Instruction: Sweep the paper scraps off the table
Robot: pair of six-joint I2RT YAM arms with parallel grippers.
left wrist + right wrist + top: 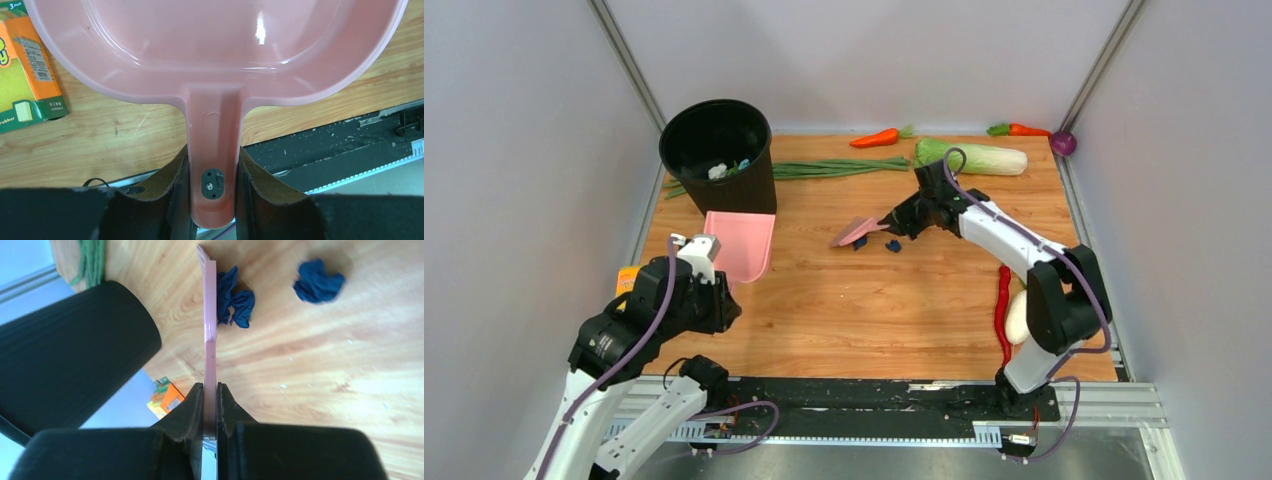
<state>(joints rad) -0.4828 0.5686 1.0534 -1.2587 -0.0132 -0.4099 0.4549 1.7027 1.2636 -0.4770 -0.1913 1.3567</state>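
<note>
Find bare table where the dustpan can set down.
Biggest bare patch: centre-front table, between dustpan, brush with paper scraps, and red chili. Crowded along the back: bin, green onions, cabbage.

The dustpan (215, 60) is glossy pink plastic, the brush (210, 315) is smooth pink plastic. The surface (874, 310) is matt wood grain. The paper scraps (317, 282) are wrinkled dark blue paper.

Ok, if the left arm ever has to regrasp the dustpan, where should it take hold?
Take the handle, coming in from its near end with the jaws across its two sides, just as the left gripper holds it now. It is the only narrow part. The rest of the dustpan is a broad, shallow tray, likely too wide to span.
</note>
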